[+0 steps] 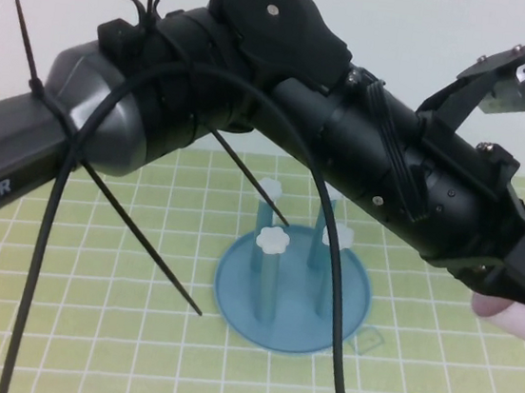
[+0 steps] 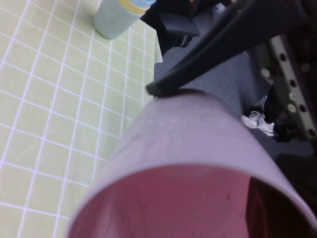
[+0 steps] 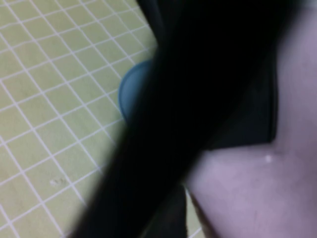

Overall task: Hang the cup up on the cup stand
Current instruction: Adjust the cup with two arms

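While the left arm stretches across the worktop (image 1: 53, 343) from about nine o'clock toward three, its elbow high and forearm sloping down over the cup stand (image 1: 290, 296), most of the worktop and the stand still show. Left tool (image 1: 519, 290) sits at the far three o'clock edge of the high view, pressed together on the cup (image 2: 198, 163); only a pale pink sliver of that tumbler shows below the wrist there. The left wrist view has the cup lying sideways in the grip, pink mouth toward the camera, one dark finger (image 2: 208, 64) across its wall.

Stand sits near centre, blue base flat, white-capped posts upright, well apart from the cup.

Right tool (image 1: 506, 87) is outside the high view, jaws spread, holding nothing.

Risks, as I judge them: the cup is smooth and tapered, so a grip on the wall may let it slip or rotate during lift. Swinging back toward the stand, the low forearm or dangling cable (image 1: 331, 262) could clip a post and topple the stand. The arms are close, so collision is possible.
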